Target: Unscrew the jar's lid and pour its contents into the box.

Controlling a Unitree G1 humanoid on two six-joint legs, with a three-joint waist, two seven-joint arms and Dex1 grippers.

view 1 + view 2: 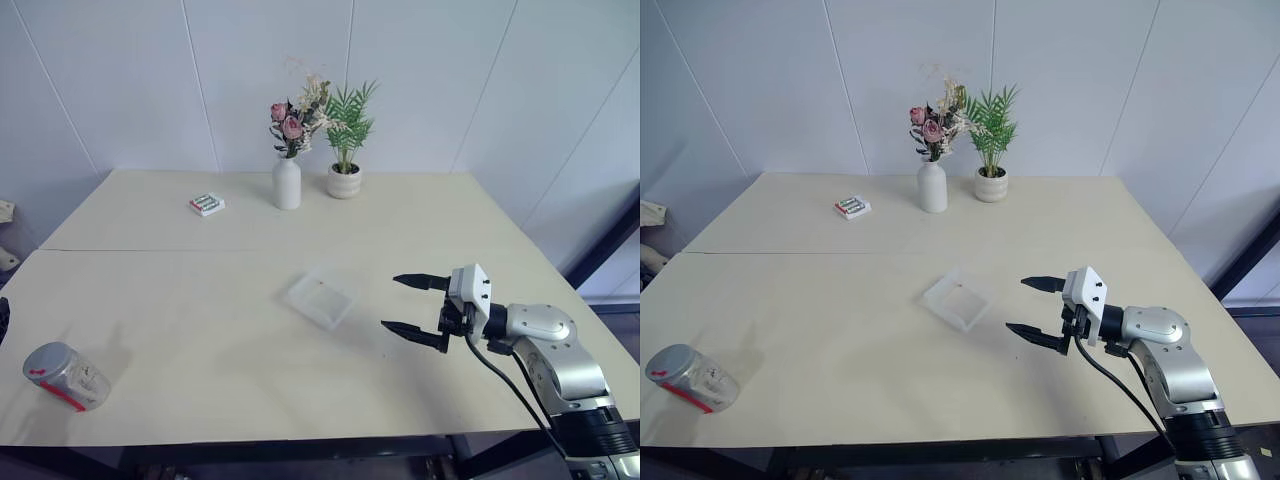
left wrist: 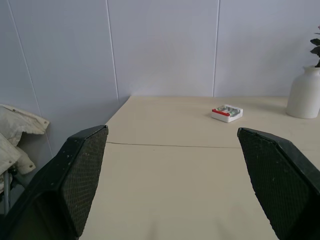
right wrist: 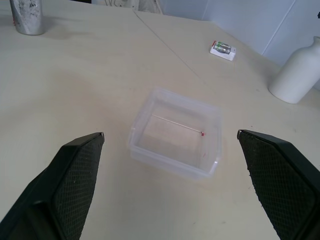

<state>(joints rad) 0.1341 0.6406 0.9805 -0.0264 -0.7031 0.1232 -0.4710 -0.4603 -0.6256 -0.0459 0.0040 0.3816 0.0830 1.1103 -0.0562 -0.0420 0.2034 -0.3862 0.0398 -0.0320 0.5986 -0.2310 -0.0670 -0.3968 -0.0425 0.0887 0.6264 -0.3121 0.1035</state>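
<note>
We see the jar (image 1: 64,375) standing upright near the front left corner of the surface (image 1: 200,300), close to the near edge, its lid (image 1: 668,362) seemingly on; we cannot tell anything about the contents. The box (image 1: 322,296) sits empty near the middle of the surface, well apart from the jar. So we judge the task barely begun: the jar is not yet held, the lid not unscrewed, nothing poured.

Our right hand (image 1: 415,311) hovers just right of the box, pointing toward it, its fingers spread wide and holding nothing. Our left hand (image 2: 175,200) is also wide open and empty, looking out over the left part of the surface.

Between jar and box the surface is bare, leaving free room to move. A small green-and-white packet (image 1: 207,204), a white vase (image 1: 287,183) and a potted plant (image 1: 345,180) stand far back, out of the way. We judge the jar's closeness to the front edge the main thing to watch.
</note>
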